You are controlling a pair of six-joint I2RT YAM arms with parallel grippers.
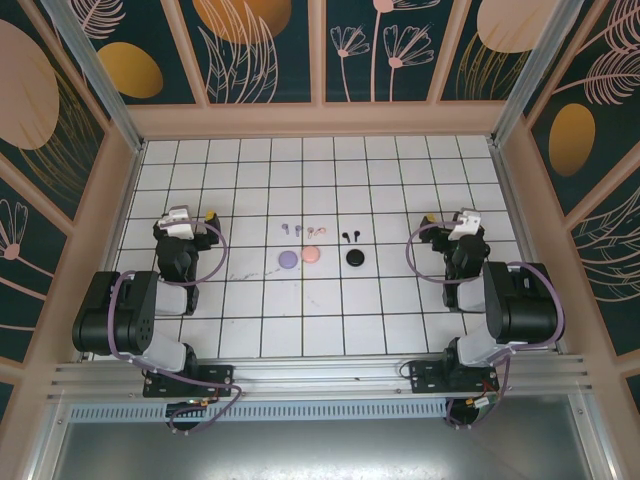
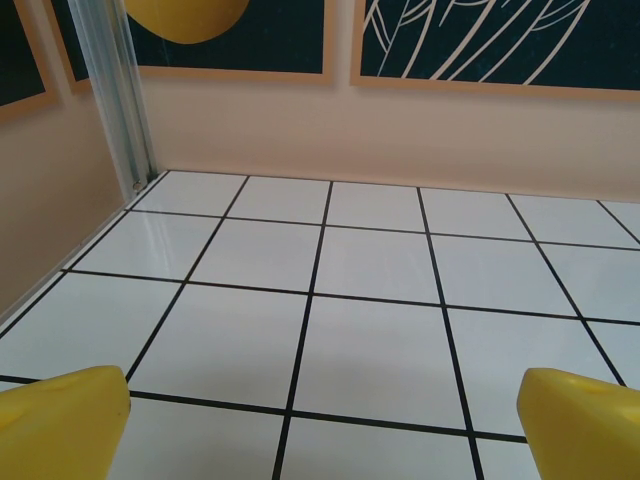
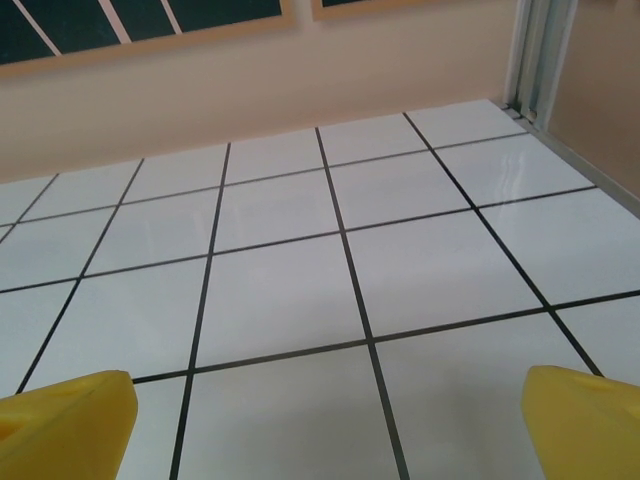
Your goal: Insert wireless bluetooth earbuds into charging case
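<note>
A lilac-grey earbud pair [image 1: 290, 229], a pale pink earbud pair [image 1: 315, 230] and a black earbud pair [image 1: 348, 235] lie in a row at mid-tabletop [image 1: 400, 300], small from above but with their stems visible. Just nearer the arms lie a lilac disc [image 1: 288, 259], a pink disc [image 1: 310, 254] and a black disc [image 1: 354, 257]. The left gripper [image 1: 187, 214] and right gripper [image 1: 460, 216] sit well apart on either side, jaws spread, holding nothing. In the wrist views the yellow left fingertips [image 2: 60, 425] and right fingertips [image 3: 580, 420] are cut off at the lower corners. Ahead of them, bare tiles run to the back wall [image 2: 400, 130].
</note>
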